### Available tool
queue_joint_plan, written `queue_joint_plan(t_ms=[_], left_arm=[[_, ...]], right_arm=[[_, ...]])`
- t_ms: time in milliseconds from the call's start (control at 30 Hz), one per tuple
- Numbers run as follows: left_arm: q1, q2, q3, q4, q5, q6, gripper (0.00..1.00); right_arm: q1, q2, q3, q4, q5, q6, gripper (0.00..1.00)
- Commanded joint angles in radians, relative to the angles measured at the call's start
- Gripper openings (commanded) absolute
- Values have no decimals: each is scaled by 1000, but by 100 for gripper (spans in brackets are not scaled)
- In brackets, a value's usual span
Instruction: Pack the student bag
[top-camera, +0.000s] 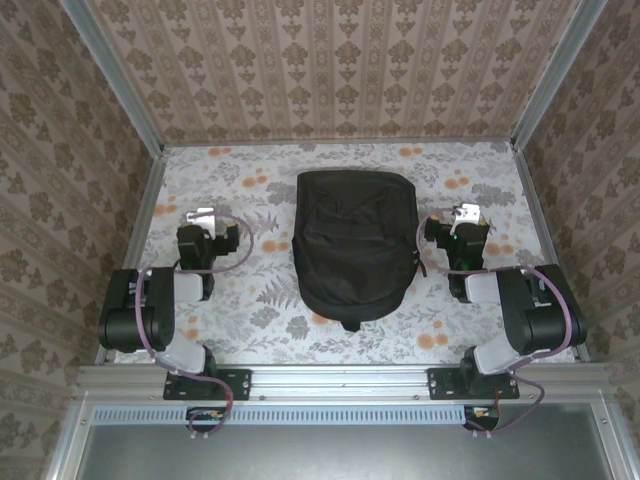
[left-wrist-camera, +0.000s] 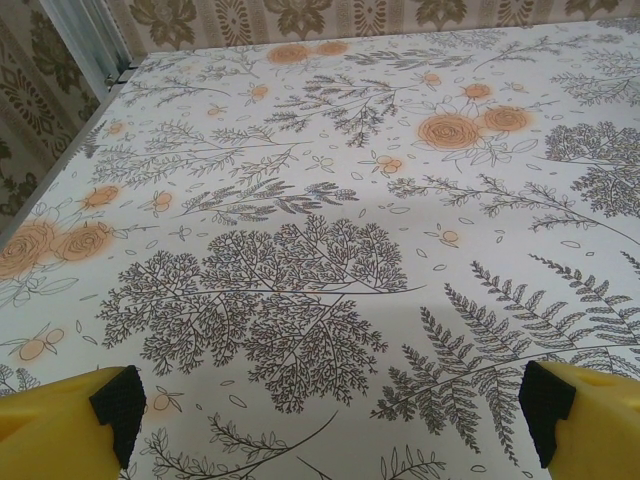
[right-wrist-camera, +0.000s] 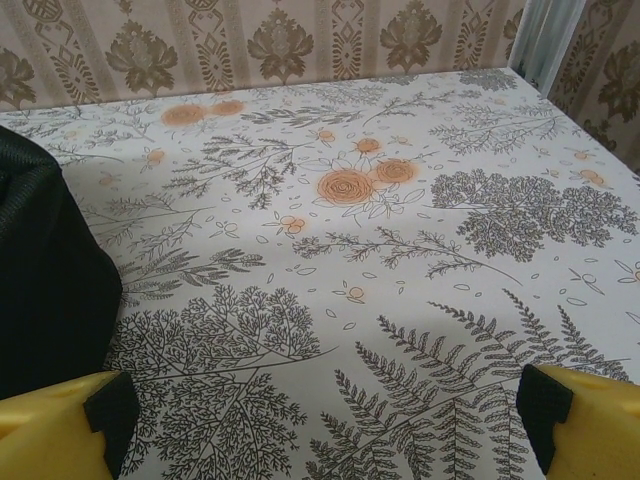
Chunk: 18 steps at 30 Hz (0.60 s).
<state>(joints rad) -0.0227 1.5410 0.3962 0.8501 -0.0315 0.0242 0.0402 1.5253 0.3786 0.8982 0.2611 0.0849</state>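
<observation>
The student bag, a large black soft backpack, lies flat in the middle of the floral table, its small loop toward the near edge. Its dark side rises at the left of the right wrist view. My left gripper rests left of the bag, apart from it, wide open with nothing between its yellow fingers. My right gripper sits right of the bag, also wide open and empty, its yellow fingers spread over bare tablecloth.
The floral tablecloth covers the table, enclosed by patterned walls at the back and both sides. Metal posts stand at the back corners. An aluminium rail with the arm bases runs along the near edge.
</observation>
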Motion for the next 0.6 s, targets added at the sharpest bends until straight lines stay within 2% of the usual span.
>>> queue_joint_plan(t_ms=[0,567], left_arm=[[4,-3,11,3,-4,24,100],[1,-5,10,4,-10,27,100]], right_arm=[[6,3,2,6,9,-9,100],[5,3,2,6,10,-9,100]])
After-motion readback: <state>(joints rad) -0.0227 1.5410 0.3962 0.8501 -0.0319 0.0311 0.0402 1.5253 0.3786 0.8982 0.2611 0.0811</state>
